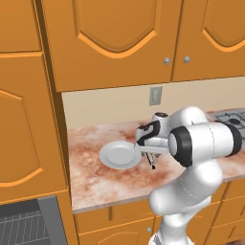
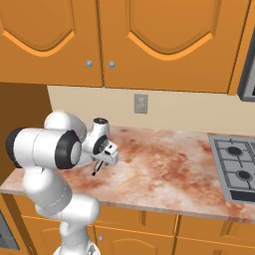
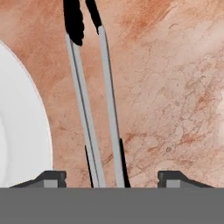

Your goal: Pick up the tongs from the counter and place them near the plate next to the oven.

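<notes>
Left base view: the tongs (image 1: pixel 151 160) lie on the desk (image 1: pixel 95 182) just right of the plate (image 1: pixel 119 154). Hand view: the fingers (image 3: pixel 107 178) stand spread, pinching nothing; the tongs' long axis runs straight ahead between them, beside the plate's rim.

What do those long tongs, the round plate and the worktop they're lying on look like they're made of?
The tongs look like brushed grey metal: two thin, evenly grey arms, with matte black tips, maybe rubber or plastic. The plate seems glazed white ceramic, smooth and plain with a shallow rim, though it could be plastic. The worktop looks like polished stone, with reddish-brown and white marbled veining.
</notes>
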